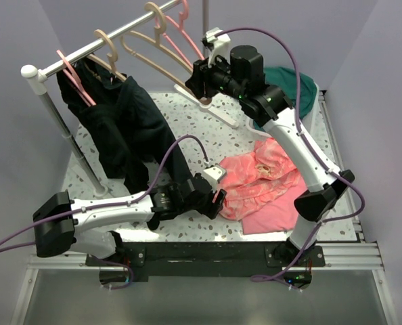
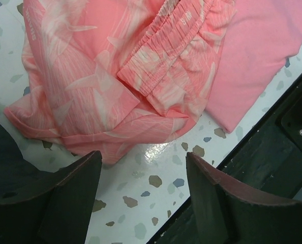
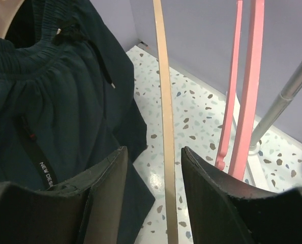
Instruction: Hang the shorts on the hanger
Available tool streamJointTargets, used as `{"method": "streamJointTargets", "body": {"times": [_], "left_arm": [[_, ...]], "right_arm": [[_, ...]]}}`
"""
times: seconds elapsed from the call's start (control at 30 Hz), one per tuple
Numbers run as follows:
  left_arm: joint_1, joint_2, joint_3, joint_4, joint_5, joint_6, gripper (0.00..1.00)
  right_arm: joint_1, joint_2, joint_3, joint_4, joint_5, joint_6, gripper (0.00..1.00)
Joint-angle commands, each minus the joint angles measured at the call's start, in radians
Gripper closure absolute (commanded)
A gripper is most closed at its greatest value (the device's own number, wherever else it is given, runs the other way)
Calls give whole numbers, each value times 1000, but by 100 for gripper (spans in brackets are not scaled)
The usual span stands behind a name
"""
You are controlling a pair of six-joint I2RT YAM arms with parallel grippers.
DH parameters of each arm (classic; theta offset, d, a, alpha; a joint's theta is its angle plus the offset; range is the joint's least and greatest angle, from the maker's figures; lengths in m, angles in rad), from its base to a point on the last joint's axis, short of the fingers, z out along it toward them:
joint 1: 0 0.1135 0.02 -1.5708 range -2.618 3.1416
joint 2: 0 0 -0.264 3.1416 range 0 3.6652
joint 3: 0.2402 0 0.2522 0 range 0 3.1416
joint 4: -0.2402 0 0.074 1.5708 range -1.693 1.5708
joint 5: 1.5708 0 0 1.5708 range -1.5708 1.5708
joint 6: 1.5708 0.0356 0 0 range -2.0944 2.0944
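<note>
The salmon-pink printed shorts [image 1: 262,177] lie crumpled on the speckled table at the front right. In the left wrist view the shorts [image 2: 115,76] fill the upper part. My left gripper [image 1: 218,196] is open and empty, low over the table at the shorts' near edge [image 2: 143,162]. The beige hanger [image 1: 157,64] hangs on the rail. My right gripper [image 1: 197,84] is raised at the hanger's lower end. In the right wrist view it is open [image 3: 153,162], with the hanger's thin beige bar [image 3: 163,127] between the jaws, not clamped.
A plain pink cloth [image 1: 275,213] lies under the shorts' front right side. One pink hanger hangs right of the beige one. A dark garment [image 1: 120,128] hangs from the rail [image 1: 99,44] at left. A teal garment [image 1: 292,84] lies at the back right.
</note>
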Motion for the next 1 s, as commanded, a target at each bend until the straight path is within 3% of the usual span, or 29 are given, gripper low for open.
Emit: {"method": "streamJointTargets", "body": {"times": [0.0,0.43,0.5,0.57,0.6,0.97], "left_arm": [[-5,1,20,6,-15,-10,29],[-5,-16,17,-2,-12,-18,29],[-3,-17,17,-2,-12,-18,29],[-3,-19,17,-2,-12,-18,30],[-3,-17,20,0,-11,-16,30],[-3,-20,18,3,-12,-10,31]], "right_arm": [[9,18,80,-8,35,-42,50],[15,117,191,-55,12,-62,61],[15,117,194,-52,14,-62,68],[15,114,199,-42,11,-60,93],[15,114,203,-36,9,-60,100],[16,-7,107,72,32,-51,100]]}}
